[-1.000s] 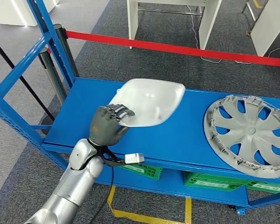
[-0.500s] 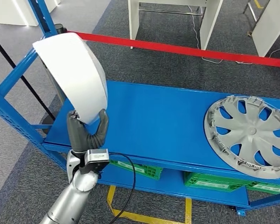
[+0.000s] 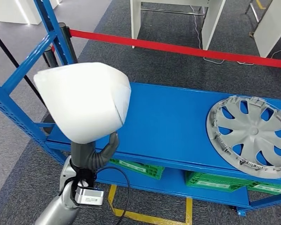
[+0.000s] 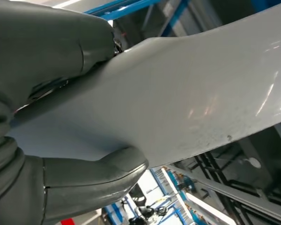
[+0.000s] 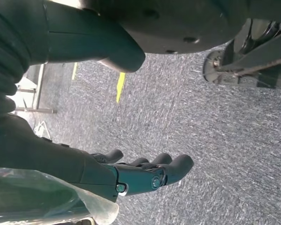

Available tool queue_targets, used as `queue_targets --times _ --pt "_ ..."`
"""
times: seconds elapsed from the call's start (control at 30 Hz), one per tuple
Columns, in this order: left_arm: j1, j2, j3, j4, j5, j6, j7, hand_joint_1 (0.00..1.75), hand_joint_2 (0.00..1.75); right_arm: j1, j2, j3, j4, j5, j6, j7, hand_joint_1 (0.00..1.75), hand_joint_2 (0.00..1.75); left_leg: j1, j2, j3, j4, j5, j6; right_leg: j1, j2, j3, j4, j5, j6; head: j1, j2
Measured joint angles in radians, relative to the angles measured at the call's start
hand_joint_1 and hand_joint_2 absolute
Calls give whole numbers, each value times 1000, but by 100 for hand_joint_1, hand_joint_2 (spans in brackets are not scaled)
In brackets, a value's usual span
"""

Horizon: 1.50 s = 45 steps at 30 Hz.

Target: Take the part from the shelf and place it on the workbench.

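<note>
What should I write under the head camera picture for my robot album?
The robot's left hand lifts a white part above the blue shelf, where a silver hubcap lies.

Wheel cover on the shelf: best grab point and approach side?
Judging by its pose, grip the near rim of the wheel cover from the shelf's open front. It lies flat, hollow side up, rim overhanging the front edge, so fingers could likely slip under.

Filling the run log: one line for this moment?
left hand: holds white part above blue shelf | right hand: open, hanging | hubcap: on shelf
</note>
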Motion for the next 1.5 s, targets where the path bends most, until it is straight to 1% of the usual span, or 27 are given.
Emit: queue_targets --times 0.07,0.1,0.17,0.23,0.3,0.4,0.43,0.47,0.5,0.57,0.63,0.73,0.77,0.83,0.9,0.93,0.97,1.0,1.03,1.1,1.17,1.23,1.3,1.4,1.43,1.47,1.5 --pt "-1 14 -14 -17 -23 0 -2 175 175 -1 -2 0 0 13 8 7 0 175 2 -2 -5 10 -3 -12 -5 2 63 -127 60 8 2 0" --pt "-2 20 -20 -25 -34 1 -3 175 175 -2 -2 1 1 21 13 12 0 175 1 -4 -10 18 -4 -20 -6 5 85 -169 72 8 4 0" --pt "-2 31 -31 -38 -50 3 -4 175 175 -5 -2 2 1 35 21 19 0 175 -2 -7 -21 31 -1 -33 -4 12 95 -189 67 -3 5 0" --pt "-2 40 -40 -43 -58 6 -4 175 175 -5 -2 3 1 44 25 21 0 175 -1 -8 -29 41 -2 -42 -4 13 86 -187 66 -22 3 0" --pt "-3 49 -47 -46 -71 12 -5 175 175 -6 -2 5 1 51 29 20 0 175 2 -8 -48 84 -45 -50 -3 10 74 -187 76 -41 0 0" --pt "-1 60 -60 -52 -88 27 -6 175 175 -9 -2 12 2 63 34 19 0 175 2 -8 -98 255 -161 -54 5 5 48 -186 95 -61 -4 0" --pt "1 62 -63 -53 -82 29 -6 175 175 -9 -3 15 2 67 37 19 0 175 1 -8 -104 294 -176 -51 9 3 39 -186 101 -65 -4 0" --pt "3 64 -64 -55 -72 30 -6 175 175 -9 -3 17 2 71 39 17 0 175 0 -8 -95 301 -170 -45 14 2 31 -186 107 -67 -4 0" --pt "4 66 -66 -58 -60 27 -6 175 175 -9 -3 20 2 75 41 14 0 175 -4 -8 -70 272 -148 -36 19 2 24 -186 114 -68 -4 0" --pt "3 70 -69 -70 -41 19 -8 175 175 -11 -3 26 2 86 43 6 0 175 -18 -8 10 142 -98 -5 27 2 11 -186 127 -68 -3 0" --pt "2 73 -73 -83 -41 15 -11 175 175 -13 -2 33 2 96 43 1 0 175 -31 -8 68 35 -80 14 26 1 1 -187 141 -62 -3 0" --pt "3 77 -79 -88 -58 27 -5 175 175 -15 -4 36 2 98 35 -6 0 175 -37 -8 71 -1 -62 11 19 0 -8 -191 159 -45 -4 0" --pt "3 78 -81 -88 -57 34 -2 175 175 -16 -4 36 2 93 29 -12 0 175 -34 -6 66 -9 -50 10 18 0 -15 -186 149 -40 -4 0" --pt "8 78 -81 -88 -40 53 1 175 175 -16 -6 34 2 75 14 -31 0 175 -27 -2 48 -21 -25 9 18 2 -40 -129 81 -30 0 0" --pt "23 79 -76 -88 -15 74 -1 175 175 -16 -6 28 2 55 -3 -56 0 175 -26 0 20 -20 -4 9 15 2 -71 -8 -6 -21 2 0" --pt "34 80 -72 -88 -2 82 -3 175 175 -16 -7 24 2 45 -13 -67 0 175 -26 1 4 -18 7 8 13 2 -79 44 -23 -17 2 0" --pt "44 81 -66 -88 9 89 -5 175 175 -16 -7 19 2 37 -22 -77 0 175 -25 2 -11 -16 17 6 11 2 -74 72 -17 -13 1 0" --pt "53 83 -59 -88 19 94 -7 175 175 -16 -8 13 2 30 -30 -83 0 175 -24 2 -27 -12 26 3 9 2 -52 63 9 -9 2 0" --pt "62 84 -51 -88 27 97 -8 175 175 -17 -9 7 2 23 -37 -88 0 175 -22 3 -43 -5 34 -2 6 1 -11 18 40 -5 1 0" --pt "75 87 -37 -92 37 100 -11 175 175 -20 -10 -2 2 17 -45 -94 0 175 -21 1 -72 12 46 -12 3 4 91 -124 53 0 1 0" --pt "85 89 -24 -99 39 106 -14 175 175 -24 -10 -9 1 13 -54 -104 0 175 -22 0 -86 25 57 -22 6 7 143 -210 27 -9 1 0" --pt "101 91 -7 -102 48 117 -18 175 175 -28 -11 -18 0 8 -72 -124 0 175 -21 -1 -90 30 66 -32 8 6 136 -217 29 -27 0 0" --pt "126 94 22 -104 75 128 -25 175 175 -35 -13 -27 -3 7 -108 -151 0 175 -18 -2 -101 55 27 -44 7 2 119 -217 45 -49 -1 0" --pt "157 97 69 -109 110 135 -37 175 175 -53 -18 -35 -10 14 -160 -180 0 175 -11 -4 -138 212 -117 -58 9 -1 89 -216 77 -67 -5 0" --pt "164 98 79 -110 113 136 -39 175 175 -57 -19 -37 -11 15 -174 -189 0 175 -10 -4 -145 268 -142 -60 11 -2 77 -214 89 -67 -5 0" --pt "173 98 88 -111 114 138 -40 175 175 -59 -21 -40 -13 16 -191 -202 0 175 -8 -4 -141 302 -143 -60 13 -4 63 -213 99 -67 -5 0" --pt "182 99 96 -112 114 141 -40 175 175 -61 -22 -43 -14 17 -211 -219 0 175 -8 -4 -121 303 -125 -58 14 -6 48 -210 109 -66 -5 0"
